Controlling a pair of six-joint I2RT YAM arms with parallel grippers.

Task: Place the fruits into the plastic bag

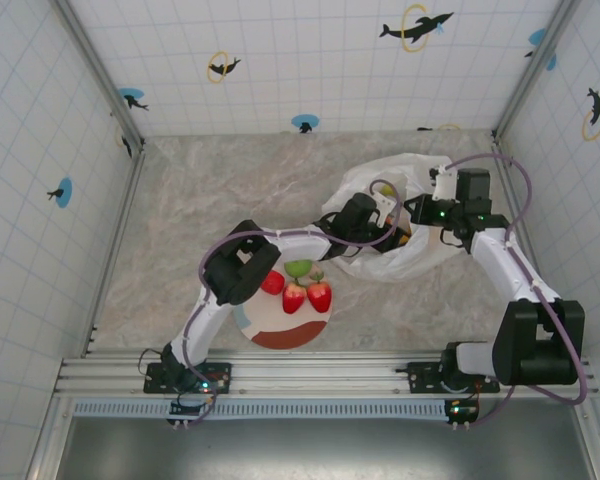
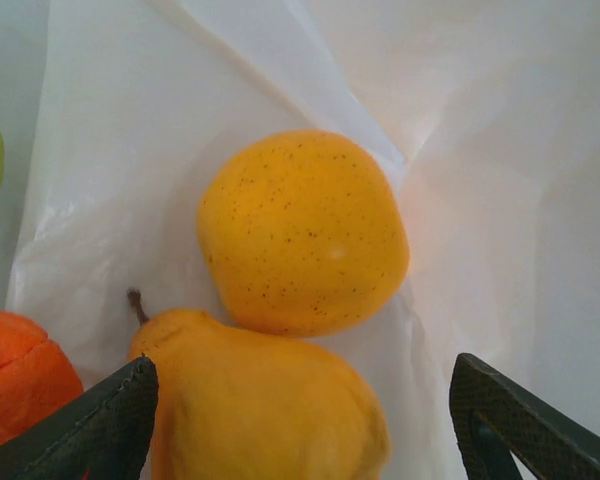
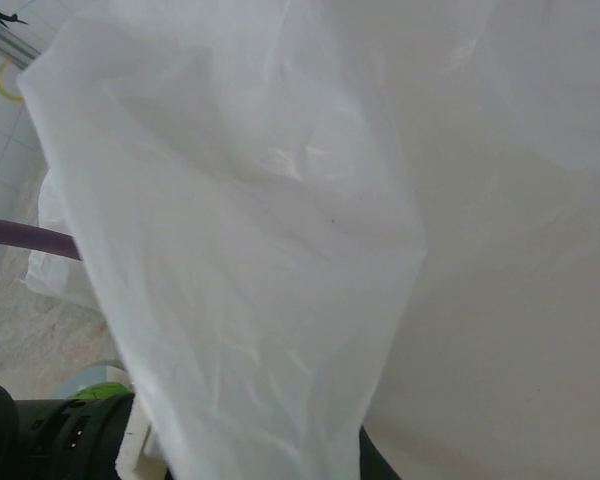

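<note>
Your left gripper hangs spread inside the plastic bag.
Pear between its fingers, free film toward 3 o'clock; right gripper clamps the bag's rim.

Pear touches a round fruit inside the bag, right of the plate.

The plastic bag looks thin and crinkly, the yellow fruit smooth and matt.
</note>
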